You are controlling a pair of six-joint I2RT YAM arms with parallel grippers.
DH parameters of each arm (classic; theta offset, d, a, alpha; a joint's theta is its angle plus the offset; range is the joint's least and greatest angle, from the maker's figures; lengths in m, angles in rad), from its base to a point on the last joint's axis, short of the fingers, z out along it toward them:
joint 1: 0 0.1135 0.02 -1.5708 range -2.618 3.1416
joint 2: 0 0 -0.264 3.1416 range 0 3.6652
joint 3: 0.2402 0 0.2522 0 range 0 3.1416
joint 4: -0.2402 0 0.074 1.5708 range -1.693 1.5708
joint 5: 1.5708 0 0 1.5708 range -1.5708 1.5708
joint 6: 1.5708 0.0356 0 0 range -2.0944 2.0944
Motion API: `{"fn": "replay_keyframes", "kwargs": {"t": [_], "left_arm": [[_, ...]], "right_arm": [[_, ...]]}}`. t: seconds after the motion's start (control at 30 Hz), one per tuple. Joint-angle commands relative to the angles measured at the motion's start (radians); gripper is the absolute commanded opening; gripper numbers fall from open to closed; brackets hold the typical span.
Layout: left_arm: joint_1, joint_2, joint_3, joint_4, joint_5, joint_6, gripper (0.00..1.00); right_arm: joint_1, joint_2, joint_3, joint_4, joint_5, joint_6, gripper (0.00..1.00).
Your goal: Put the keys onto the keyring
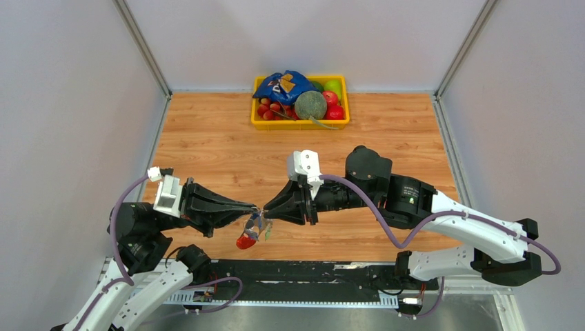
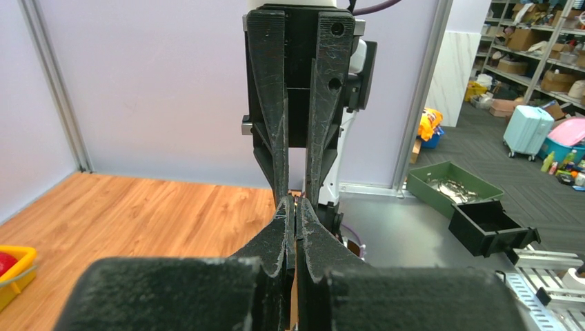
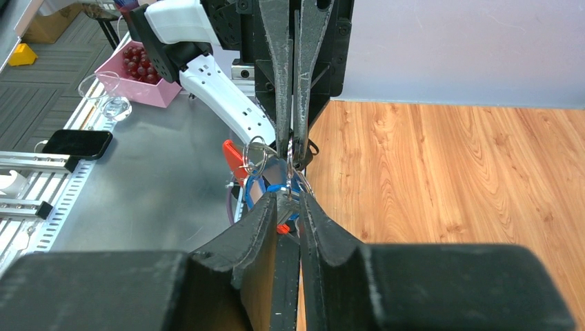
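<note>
Both grippers meet tip to tip above the table's front edge. My left gripper (image 1: 252, 207) (image 2: 295, 208) is shut on a thin wire ring (image 3: 296, 148) of the keyring. The keyring's red clip (image 1: 246, 241) (image 3: 233, 156) hangs below the tips with another silver ring (image 3: 256, 153). My right gripper (image 1: 266, 207) (image 3: 288, 200) is closing on a small silver key with a blue head (image 3: 266, 187), right at the ring. A second key cannot be told apart in the bunch. A small green tag (image 1: 268, 232) dangles beside it. In the left wrist view the bunch is hidden by the fingers.
A yellow tray (image 1: 301, 126) of fruit, a green melon and a blue bag stands at the back centre; its corner shows in the left wrist view (image 2: 15, 274). Grey walls close three sides. The metal base rail (image 1: 296, 276) runs under the hanging bunch.
</note>
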Motion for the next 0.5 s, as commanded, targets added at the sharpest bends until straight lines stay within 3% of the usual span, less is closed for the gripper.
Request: {"fn": "replay_keyframes", "kwargs": {"t": [0.0, 0.3, 0.4, 0.47], "left_arm": [[-0.001, -0.007, -0.001, 0.046, -0.015, 0.005, 0.00], [-0.001, -0.012, -0.003, 0.048, -0.014, 0.004, 0.00], [-0.001, -0.016, -0.005, 0.050, -0.015, 0.003, 0.00], [-0.001, -0.016, -0.006, 0.053, -0.016, 0.002, 0.00]], "right_arm": [[0.002, -0.003, 0.015, 0.047, -0.012, 0.011, 0.22], [0.002, 0.017, 0.022, 0.055, -0.014, 0.012, 0.20], [0.002, 0.026, 0.025, 0.056, -0.022, 0.013, 0.15], [0.002, 0.030, 0.025, 0.058, -0.024, 0.013, 0.05]]}}
